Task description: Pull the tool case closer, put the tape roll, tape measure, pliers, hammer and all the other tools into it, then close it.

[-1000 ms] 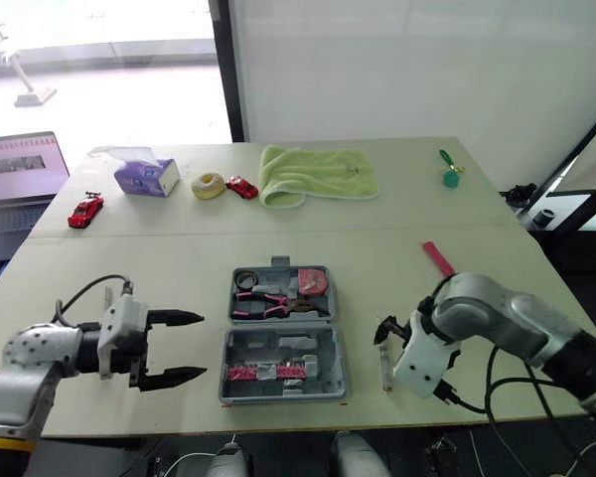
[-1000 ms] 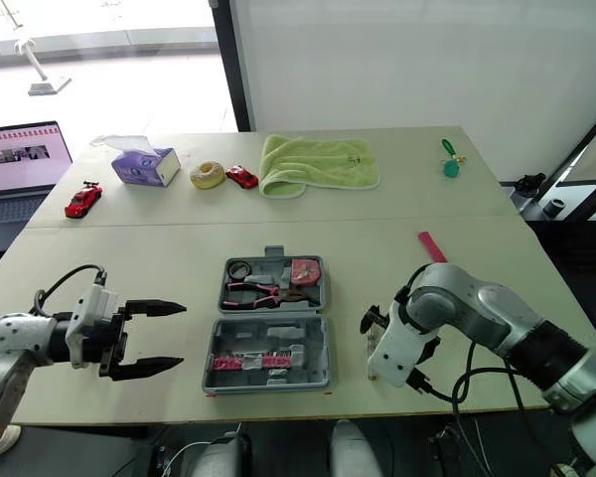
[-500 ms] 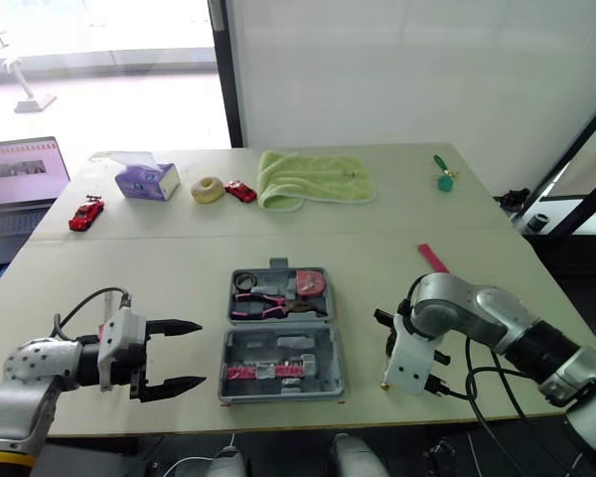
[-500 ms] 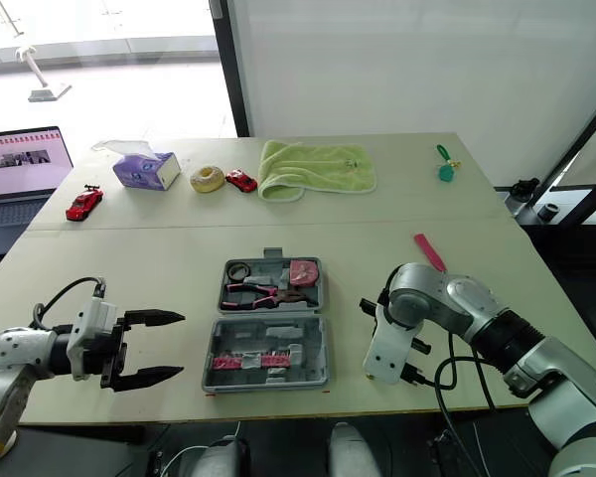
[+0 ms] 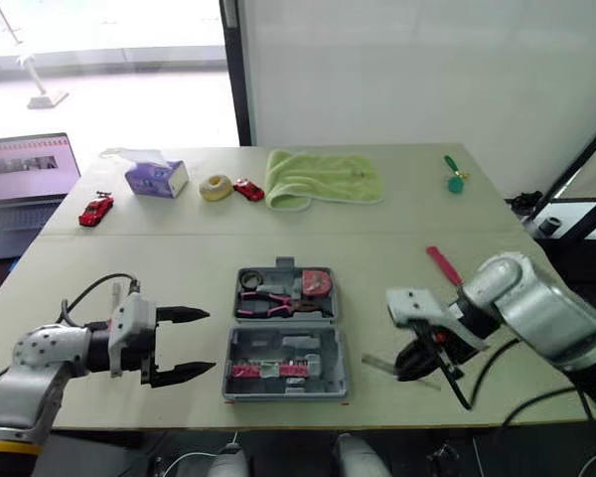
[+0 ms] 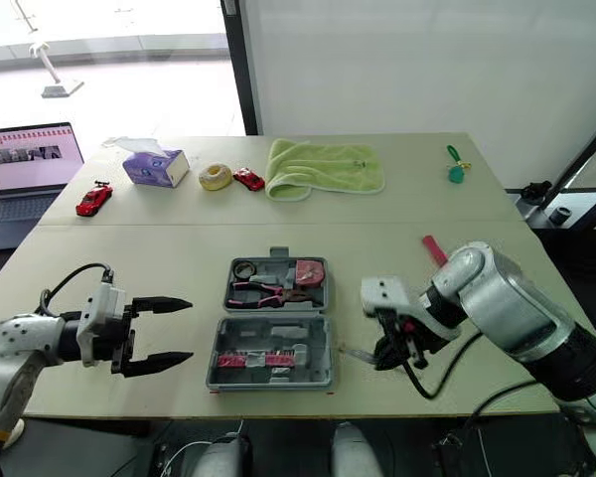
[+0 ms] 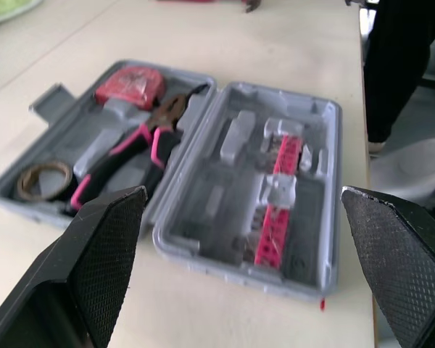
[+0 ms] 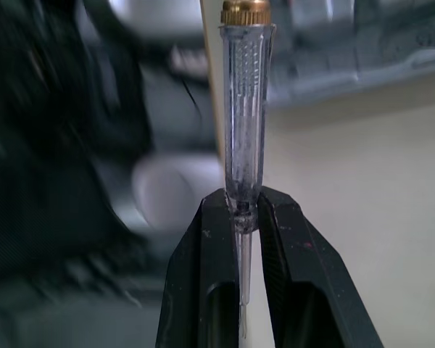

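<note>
Right wrist view: the right gripper (image 8: 245, 206) pinches a clear-handled tester screwdriver (image 8: 244, 109) at its neck, likely light, slick, brittle plastic; left gripper (image 5: 209, 341) gapes wide.

Strong daylight comes through the window (image 5: 109, 50) at the far left, where the ground outside is washed out almost white, and it lights the bench (image 5: 179, 268) brightly and evenly. Shadows are soft and faint, a pale one lying under the right gripper (image 5: 409, 366). The screwdriver's (image 8: 244, 109) clear handle glows with light passing through it.
</note>
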`<control>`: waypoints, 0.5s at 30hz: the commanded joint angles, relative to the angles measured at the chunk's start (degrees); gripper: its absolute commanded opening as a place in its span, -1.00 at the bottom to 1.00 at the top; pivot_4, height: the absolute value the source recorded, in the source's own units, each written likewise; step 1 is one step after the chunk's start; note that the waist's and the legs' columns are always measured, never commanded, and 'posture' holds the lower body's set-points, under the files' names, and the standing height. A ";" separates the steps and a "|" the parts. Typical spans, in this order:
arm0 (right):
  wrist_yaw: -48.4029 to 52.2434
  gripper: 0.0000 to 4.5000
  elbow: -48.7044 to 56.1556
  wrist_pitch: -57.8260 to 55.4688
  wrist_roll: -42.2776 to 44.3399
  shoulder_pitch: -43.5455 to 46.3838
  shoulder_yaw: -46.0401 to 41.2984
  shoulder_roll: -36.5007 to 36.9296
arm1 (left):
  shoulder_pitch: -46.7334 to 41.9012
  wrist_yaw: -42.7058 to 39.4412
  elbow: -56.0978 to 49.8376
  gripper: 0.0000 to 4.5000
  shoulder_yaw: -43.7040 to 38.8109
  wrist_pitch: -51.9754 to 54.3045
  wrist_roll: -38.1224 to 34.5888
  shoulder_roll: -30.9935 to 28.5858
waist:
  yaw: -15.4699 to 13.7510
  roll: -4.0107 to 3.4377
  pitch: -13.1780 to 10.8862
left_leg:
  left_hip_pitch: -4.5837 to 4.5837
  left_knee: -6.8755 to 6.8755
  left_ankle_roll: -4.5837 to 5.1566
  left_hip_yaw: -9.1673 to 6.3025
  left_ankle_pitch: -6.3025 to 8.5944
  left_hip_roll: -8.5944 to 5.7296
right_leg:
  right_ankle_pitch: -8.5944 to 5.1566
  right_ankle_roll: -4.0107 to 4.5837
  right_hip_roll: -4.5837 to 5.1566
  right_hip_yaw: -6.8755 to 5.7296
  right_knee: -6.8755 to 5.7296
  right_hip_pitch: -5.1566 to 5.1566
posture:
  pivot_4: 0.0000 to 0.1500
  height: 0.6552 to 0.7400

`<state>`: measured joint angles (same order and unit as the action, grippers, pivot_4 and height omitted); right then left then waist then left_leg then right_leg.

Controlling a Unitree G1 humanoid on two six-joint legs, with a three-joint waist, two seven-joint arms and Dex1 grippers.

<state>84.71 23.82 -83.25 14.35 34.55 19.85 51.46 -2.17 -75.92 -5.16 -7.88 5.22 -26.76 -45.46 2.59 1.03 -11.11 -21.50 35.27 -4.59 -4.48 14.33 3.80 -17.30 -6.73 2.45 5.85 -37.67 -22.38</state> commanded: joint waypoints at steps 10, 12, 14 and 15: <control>-54.86 -0.98 -10.00 -9.25 11.77 -13.56 -30.34 -23.83 | -2.09 -0.82 1.02 1.00 0.05 0.08 -0.03 -1.17 | -0.08 -0.03 -0.01 | -1.04 0.08 -0.06 0.00 -0.04 -0.11 | 0.24 -0.42 0.13 -0.02 0.01 -0.86 | 1.00 1.00; -61.96 -0.98 -8.30 -9.25 13.50 -15.64 -32.14 -25.58 | -2.27 -1.00 1.27 1.00 0.14 -0.11 0.10 -1.22 | 0.02 -0.02 0.00 | -0.99 0.07 -0.06 0.00 -0.04 -0.10 | 0.23 -0.42 0.10 -0.02 -0.01 -0.85 | 1.00 1.00; -67.08 -0.98 -7.79 -9.25 15.95 -16.83 -33.06 -26.50 | -2.29 -1.13 1.34 1.00 0.13 -0.20 0.09 -1.22 | 0.06 -0.02 0.00 | -0.97 0.07 -0.06 0.00 -0.04 -0.09 | 0.23 -0.42 0.09 -0.01 -0.01 -0.83 | 1.00 1.00; -69.28 -0.79 -7.49 -9.25 17.32 -17.13 -33.29 -26.71 | -2.28 -1.17 1.36 1.00 0.10 -0.21 0.07 -1.20 | 0.07 -0.01 0.01 | -0.96 0.07 -0.06 0.00 -0.04 -0.09 | 0.23 -0.42 0.09 -0.01 -0.01 -0.81 | 1.00 1.00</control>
<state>20.63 15.47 -92.11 29.99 18.20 -12.15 24.72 -4.30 -76.81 -3.33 -7.46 5.70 -26.66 -45.94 2.66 1.02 -11.11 -22.45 35.35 -4.65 -4.48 14.29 3.71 -17.07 -7.14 2.54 5.84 -37.67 -23.17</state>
